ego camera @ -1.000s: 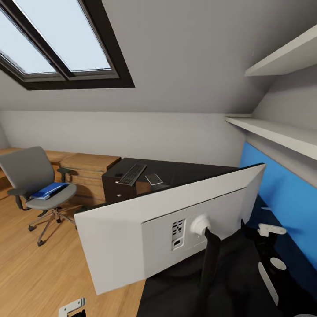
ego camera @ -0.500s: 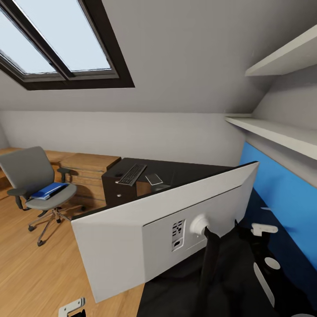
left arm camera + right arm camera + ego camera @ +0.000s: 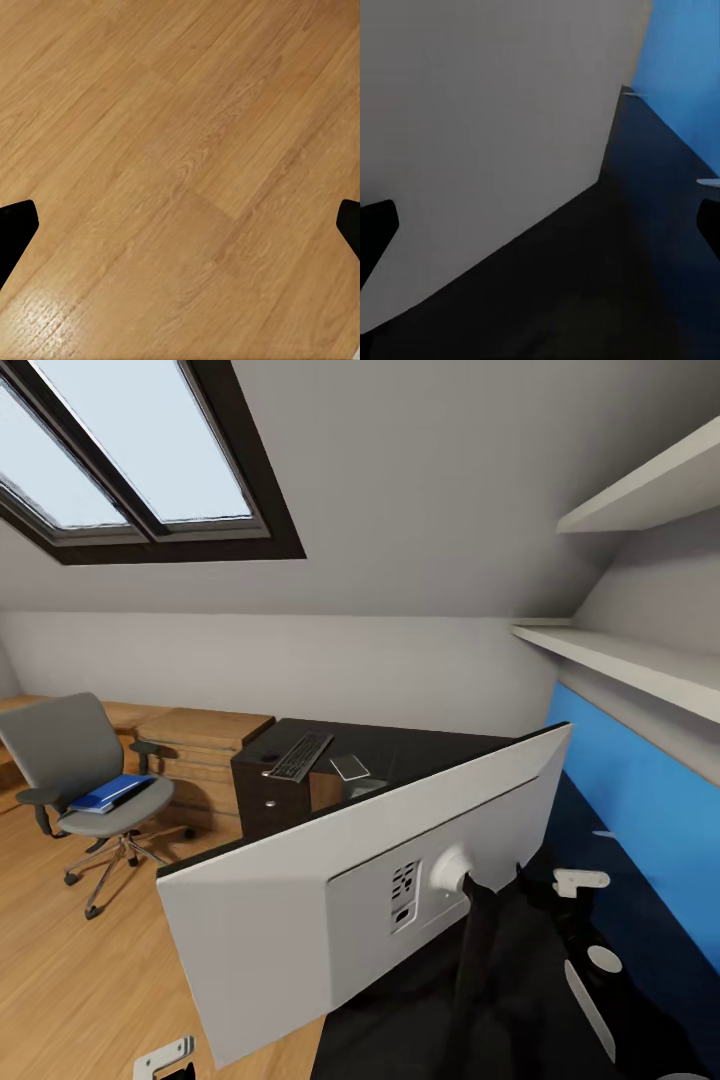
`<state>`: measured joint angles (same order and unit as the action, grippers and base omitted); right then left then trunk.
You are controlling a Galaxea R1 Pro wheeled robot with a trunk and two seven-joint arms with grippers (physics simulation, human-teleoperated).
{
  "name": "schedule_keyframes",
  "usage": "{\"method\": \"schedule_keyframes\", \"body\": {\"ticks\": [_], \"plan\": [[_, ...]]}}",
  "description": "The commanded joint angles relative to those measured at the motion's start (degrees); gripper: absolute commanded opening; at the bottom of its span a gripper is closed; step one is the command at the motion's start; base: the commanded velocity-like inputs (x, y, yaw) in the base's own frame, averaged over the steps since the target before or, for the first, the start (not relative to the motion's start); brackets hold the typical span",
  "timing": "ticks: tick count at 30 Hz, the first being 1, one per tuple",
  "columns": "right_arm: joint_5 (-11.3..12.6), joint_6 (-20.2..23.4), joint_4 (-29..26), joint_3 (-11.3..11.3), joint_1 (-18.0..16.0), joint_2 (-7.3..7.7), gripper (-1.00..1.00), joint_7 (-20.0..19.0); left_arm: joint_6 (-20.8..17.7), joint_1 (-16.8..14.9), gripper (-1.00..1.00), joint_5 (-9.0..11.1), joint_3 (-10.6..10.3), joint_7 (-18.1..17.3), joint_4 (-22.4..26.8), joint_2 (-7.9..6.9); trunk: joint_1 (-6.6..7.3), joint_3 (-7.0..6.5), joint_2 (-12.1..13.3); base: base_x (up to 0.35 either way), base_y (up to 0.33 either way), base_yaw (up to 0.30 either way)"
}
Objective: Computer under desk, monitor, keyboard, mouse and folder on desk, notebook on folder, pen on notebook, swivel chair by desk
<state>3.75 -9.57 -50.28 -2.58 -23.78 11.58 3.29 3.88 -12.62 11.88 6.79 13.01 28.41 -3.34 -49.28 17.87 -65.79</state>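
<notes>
The monitor [image 3: 300,920] shows its grey back, tilted, low over the near end of the dark desk [image 3: 430,745]; its back [image 3: 472,150] also fills much of the right wrist view. My right gripper [image 3: 540,225] is open just behind it, above the dark desktop. A black keyboard [image 3: 301,756] and a small grey flat item [image 3: 350,766] lie at the desk's far end. The grey swivel chair [image 3: 60,750] stands at left with the blue folder [image 3: 108,793] on its seat. My left gripper [image 3: 180,225] hangs open over the wooden floor.
A dark box-like shape [image 3: 268,790] sits under the desk's far left end. Wooden drawers [image 3: 200,745] stand behind the chair. White shelves [image 3: 640,660] and a blue wall panel [image 3: 650,800] bound the right side. A skylight [image 3: 120,450] slopes overhead.
The monitor has shifted left and slightly down, its right edge pulling away from the blue wall. The white parts of my right arm moved left with it.
</notes>
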Motion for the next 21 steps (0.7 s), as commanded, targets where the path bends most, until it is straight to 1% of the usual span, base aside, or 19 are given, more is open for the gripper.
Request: {"method": "schedule_keyframes", "body": {"ticks": [1,4,9,13,21], "plan": [[0.43,-0.15,0.08,0.07,-0.04,0.07,1.0,-2.58,0.25,-0.03,1.0,0.6,-0.11,0.09,-0.02,-0.01,0.0,0.07,-0.04,0.0,0.0,0.0],[0.45,-0.11,0.08,0.04,-0.04,0.1,1.0,-4.48,0.25,-0.03,1.0,0.6,-0.11,0.09,-0.02,0.0,0.0,0.07,-0.04,0.0,0.0,0.0],[0.46,0.02,0.11,0.03,-0.04,0.11,1.0,-5.8,0.25,-0.03,1.0,0.6,-0.11,0.09,-0.02,-0.02,0.0,0.07,-0.04,0.0,0.0,0.0],[0.47,0.13,0.18,-0.03,-0.04,0.12,1.0,-9.47,0.32,-0.03,1.0,0.6,-0.11,0.09,-0.02,-0.01,0.0,0.07,-0.04,0.0,0.0,0.0],[0.55,0.18,1.24,-0.35,-0.04,0.26,1.0,-9.86,0.33,-0.03,1.0,0.6,-0.11,0.11,-0.02,-0.01,0.0,0.07,-0.04,0.0,0.0,0.0]]}}
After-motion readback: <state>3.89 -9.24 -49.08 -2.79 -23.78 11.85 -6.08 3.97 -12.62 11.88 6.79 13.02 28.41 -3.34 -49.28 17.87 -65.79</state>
